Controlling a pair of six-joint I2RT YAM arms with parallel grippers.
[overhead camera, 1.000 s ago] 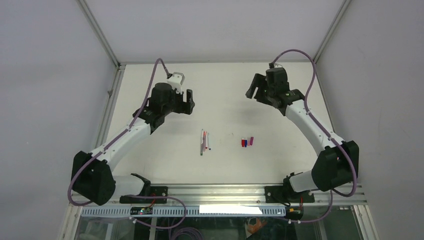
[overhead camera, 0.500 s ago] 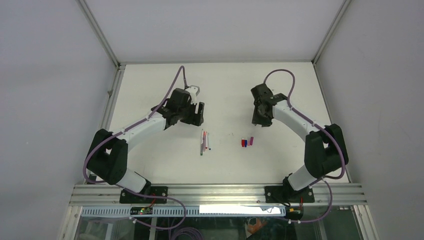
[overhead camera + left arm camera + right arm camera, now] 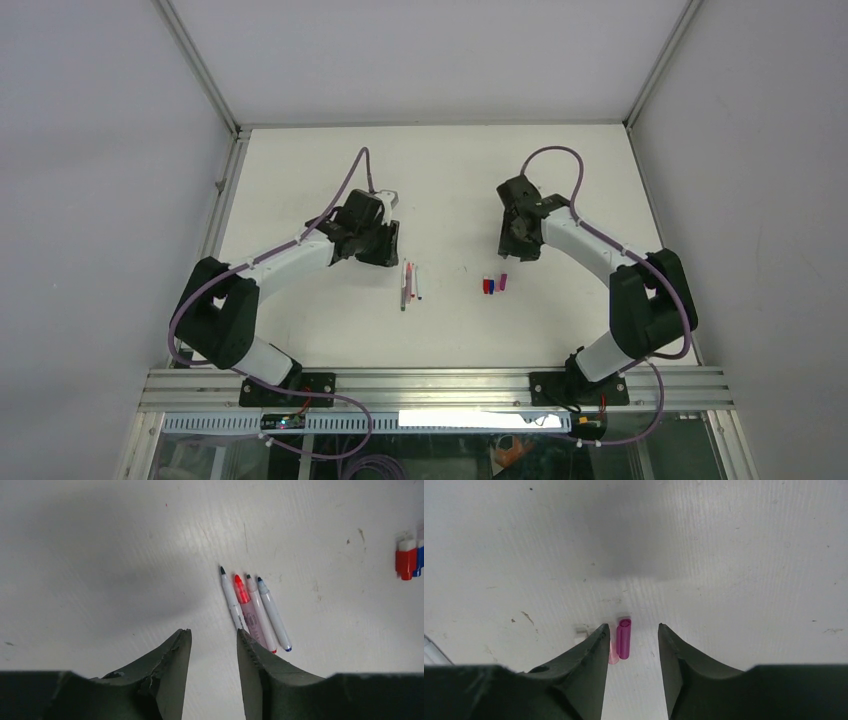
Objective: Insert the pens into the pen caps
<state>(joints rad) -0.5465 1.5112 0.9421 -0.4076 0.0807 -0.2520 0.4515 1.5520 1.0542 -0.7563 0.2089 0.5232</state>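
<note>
This is the approach to the first pick, I judge: the left gripper (image 3: 212, 632), half open and empty, has the pens (image 3: 252, 612) lying just right of its gap, and the right gripper (image 3: 632, 626), half open and empty too, has the magenta cap (image 3: 624, 638) between its jaws. Next, the left must center on one pen and the right must close on the cap. The red and blue caps (image 3: 488, 285) are mostly hidden behind a finger in the right wrist view.

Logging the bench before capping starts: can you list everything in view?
pens: four tips showing, white and pink barrels, side by side mid-table
caps: four, red, blue, pink and magenta, clustered right of the pens
table: one, white, under everything
cables: purple, one looping along each arm
arms: two, white and black, reaching in from the near edge
left gripper: dark, open, empty, beside the pens
right gripper: dark, open, over the magenta cap
</note>
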